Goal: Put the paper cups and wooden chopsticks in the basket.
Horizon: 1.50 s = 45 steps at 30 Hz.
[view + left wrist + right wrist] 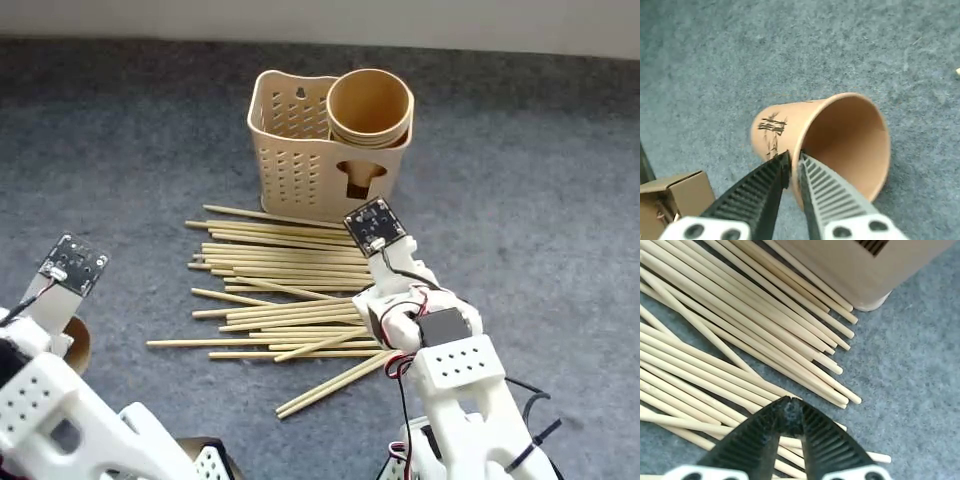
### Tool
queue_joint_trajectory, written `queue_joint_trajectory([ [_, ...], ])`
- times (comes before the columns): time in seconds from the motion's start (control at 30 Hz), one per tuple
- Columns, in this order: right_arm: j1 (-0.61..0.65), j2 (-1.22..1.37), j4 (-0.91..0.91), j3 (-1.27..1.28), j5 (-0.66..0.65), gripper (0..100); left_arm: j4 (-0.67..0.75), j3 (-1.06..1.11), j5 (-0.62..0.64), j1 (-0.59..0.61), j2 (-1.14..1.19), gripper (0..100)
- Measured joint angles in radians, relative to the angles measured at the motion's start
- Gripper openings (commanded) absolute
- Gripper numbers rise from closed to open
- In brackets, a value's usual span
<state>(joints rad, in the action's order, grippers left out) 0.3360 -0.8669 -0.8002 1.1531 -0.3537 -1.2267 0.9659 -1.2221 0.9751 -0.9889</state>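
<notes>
The left end effector (794, 162) is clamping a paper cup (840, 135) (tipped sideways) well apart from the basket (290, 150); the right end effector (790, 410), tips together, is hovering over chopsticks (740, 330) beside it.

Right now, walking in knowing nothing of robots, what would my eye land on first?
A big scatter of wooden chopsticks lies on the grey table in front of a beige basket, which holds stacked paper cups at one end. Off to the side, the left tool pinches the rim of a loose cup turned on its side.
</notes>
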Motion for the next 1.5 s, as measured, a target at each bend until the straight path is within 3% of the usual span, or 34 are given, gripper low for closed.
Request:
queue_joint_trajectory([
  [0.33, 0.000, 0.000, 0.000, 0.000, 0.031, 0.8, -0.138, 0.000, 0.288, -0.107, -0.476, 1],
  [0.53, 0.000, 0.000, 0.000, 0.000, 0.060, 0.8, -0.175, -0.034, 0.405, -0.130, -0.519, 1],
  [0.7, -0.002, 0.000, 0.000, 0.000, 0.060, 0.8, -0.175, -0.130, 0.517, -0.140, -0.462, 1],
  [0.87, -0.061, 0.000, 0.008, 0.000, 0.074, 0.8, -0.212, -0.270, 0.640, -0.236, -0.348, 1],
  [1.17, -0.209, 0.000, 0.089, 0.000, 0.218, 0.8, -0.359, -0.618, 0.847, -0.531, -0.051, 1],
  [1.5, -0.301, 0.000, 0.161, 0.035, 0.284, 0.8, -0.373, -0.924, 1.046, -0.895, 0.216, 1],
])
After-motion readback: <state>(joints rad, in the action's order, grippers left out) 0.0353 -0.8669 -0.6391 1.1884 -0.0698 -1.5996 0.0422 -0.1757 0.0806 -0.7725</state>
